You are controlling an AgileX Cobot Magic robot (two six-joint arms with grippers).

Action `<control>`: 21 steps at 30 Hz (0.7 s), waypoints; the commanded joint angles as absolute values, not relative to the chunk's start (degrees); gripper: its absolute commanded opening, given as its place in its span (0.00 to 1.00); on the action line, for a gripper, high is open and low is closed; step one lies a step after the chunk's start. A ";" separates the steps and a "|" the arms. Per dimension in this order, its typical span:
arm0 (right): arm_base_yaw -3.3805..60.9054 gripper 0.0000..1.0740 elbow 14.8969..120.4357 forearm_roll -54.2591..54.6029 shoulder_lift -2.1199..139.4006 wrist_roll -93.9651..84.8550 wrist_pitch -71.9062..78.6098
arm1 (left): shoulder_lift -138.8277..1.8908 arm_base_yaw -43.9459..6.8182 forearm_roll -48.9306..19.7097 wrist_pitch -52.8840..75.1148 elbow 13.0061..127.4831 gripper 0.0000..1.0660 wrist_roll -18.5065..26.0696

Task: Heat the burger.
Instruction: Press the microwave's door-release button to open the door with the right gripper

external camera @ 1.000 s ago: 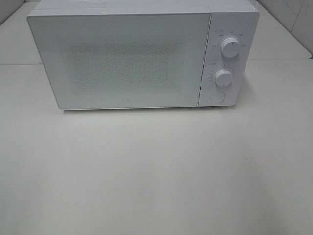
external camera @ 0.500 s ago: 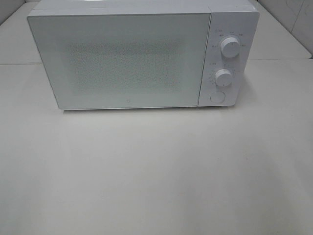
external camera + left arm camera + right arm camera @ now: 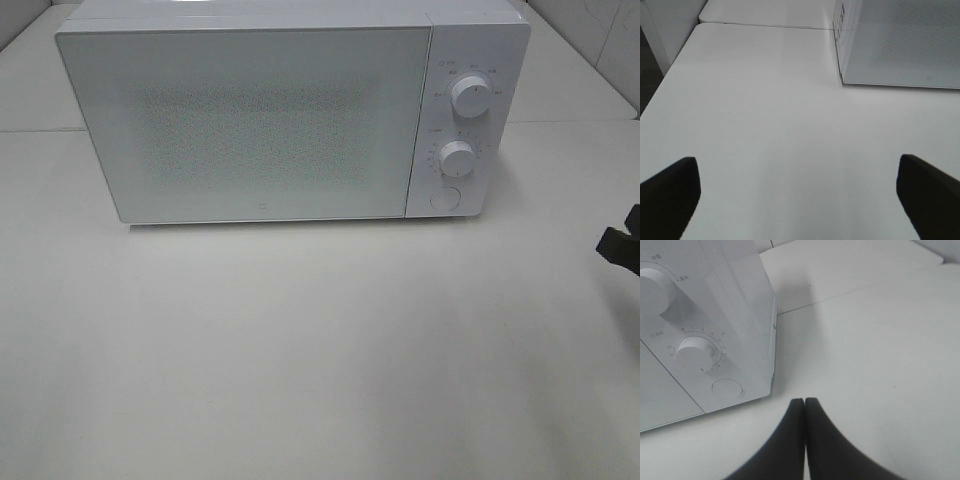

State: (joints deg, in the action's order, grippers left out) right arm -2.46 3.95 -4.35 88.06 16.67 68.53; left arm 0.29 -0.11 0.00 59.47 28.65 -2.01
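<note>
A white microwave (image 3: 290,110) stands on the table with its door (image 3: 245,125) shut. Two round knobs (image 3: 470,93) (image 3: 456,158) and a round button (image 3: 444,198) sit on its right panel. No burger is in view. My right gripper (image 3: 804,402) is shut and empty, pointing at the table just in front of the microwave's right corner (image 3: 771,365); its tip shows at the right edge of the high view (image 3: 622,243). My left gripper (image 3: 797,192) is open wide and empty, low over the table to the left of the microwave (image 3: 900,45).
The white table (image 3: 320,350) spreads in front of the microwave. A second table surface (image 3: 765,12) joins behind it. The table's left edge (image 3: 660,90) drops off near my left gripper.
My right gripper has come into the high view at the right edge. The microwave has not moved.
</note>
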 commanded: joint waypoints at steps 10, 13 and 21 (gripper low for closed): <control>9.85 0.00 6.07 3.72 89.84 45.38 71.68 | 1.15 0.00 0.34 59.30 28.53 0.95 -2.18; 16.27 0.00 7.39 11.12 91.27 47.21 71.73 | 1.15 0.00 0.34 59.30 28.53 0.95 -2.18; 26.47 0.00 13.12 19.60 97.86 54.60 71.73 | 1.15 0.00 0.34 59.30 28.53 0.95 -2.18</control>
